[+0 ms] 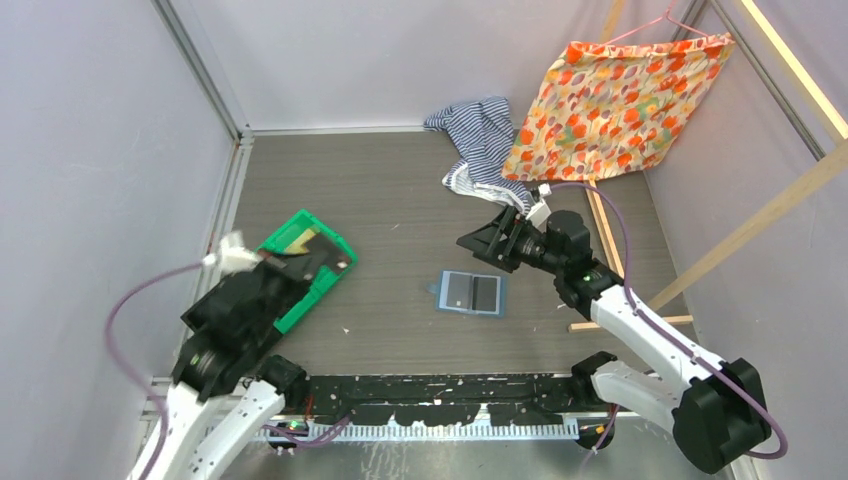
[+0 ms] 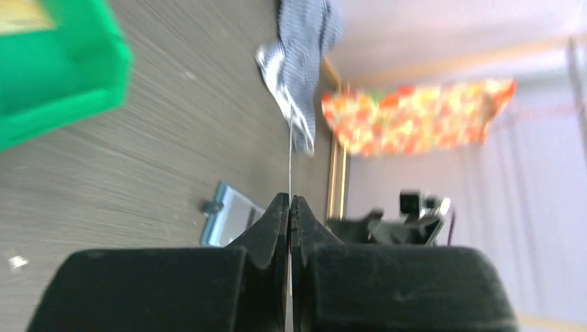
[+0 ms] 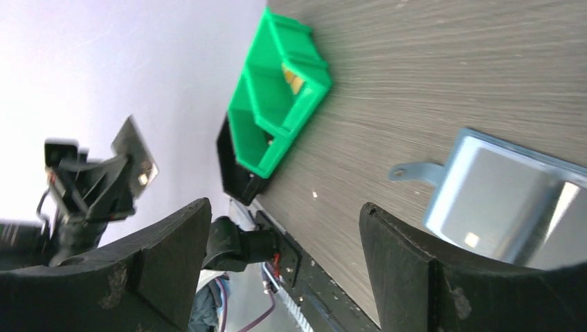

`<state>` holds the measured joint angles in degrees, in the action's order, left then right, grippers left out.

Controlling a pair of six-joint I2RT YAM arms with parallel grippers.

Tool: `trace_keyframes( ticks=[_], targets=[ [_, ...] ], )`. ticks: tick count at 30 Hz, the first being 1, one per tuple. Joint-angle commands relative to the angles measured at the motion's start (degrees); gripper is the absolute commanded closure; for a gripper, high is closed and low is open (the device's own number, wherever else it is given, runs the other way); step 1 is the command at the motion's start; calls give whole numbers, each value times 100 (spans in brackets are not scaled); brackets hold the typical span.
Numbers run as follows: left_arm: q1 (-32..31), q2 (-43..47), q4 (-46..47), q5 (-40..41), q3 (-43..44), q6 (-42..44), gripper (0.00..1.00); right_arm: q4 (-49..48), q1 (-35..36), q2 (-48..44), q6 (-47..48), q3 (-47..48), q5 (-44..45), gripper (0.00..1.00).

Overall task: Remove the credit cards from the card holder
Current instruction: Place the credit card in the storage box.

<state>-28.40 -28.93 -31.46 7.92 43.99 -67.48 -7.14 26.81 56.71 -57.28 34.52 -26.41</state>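
Left gripper is closed completely, and a thin credit card is pinched between its fingertips. In the left wrist view the card shows only as a fine line, because it is seen from the edge. This gripper hangs over the green bin, which lies at 9 o'clock from the card holder. The card holder is slate-blue and lies opened flat near the middle of the table, touched by no gripper. The right gripper has its jaws wide apart with nothing between them; it hovers at about 1 o'clock from the holder. A striped cloth lies at 12 o'clock, and a flowered cloth hangs at 1 o'clock.
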Motion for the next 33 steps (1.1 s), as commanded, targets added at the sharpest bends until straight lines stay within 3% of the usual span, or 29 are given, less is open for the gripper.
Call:
trace_keyframes(
  ticks=[1, 4, 6, 14, 25, 33],
  targets=[
    [10, 1451, -3012, 3309, -211, -1819, 99, 547, -169, 171, 365, 148, -150, 17],
    [10, 2075, -4144, 4038, -213, -3086, 99, 555, -195, 217, 374, 193, -227, 17],
    [17, 1959, -4590, 4297, -133, -3600, 99, 557, -206, 227, 377, 195, -241, 17],
    [10, -595, -6654, 4664, 790, -6323, 100, 669, -203, 333, 440, 323, -429, 17],
    [19, -586, -4580, 5311, -535, -7272, 99, 1215, -211, 493, 648, 582, -539, 17],
    [148, -1167, -3094, 5136, -1091, -7820, 100, 1634, -204, 544, 870, 749, -602, 17]
  ],
)
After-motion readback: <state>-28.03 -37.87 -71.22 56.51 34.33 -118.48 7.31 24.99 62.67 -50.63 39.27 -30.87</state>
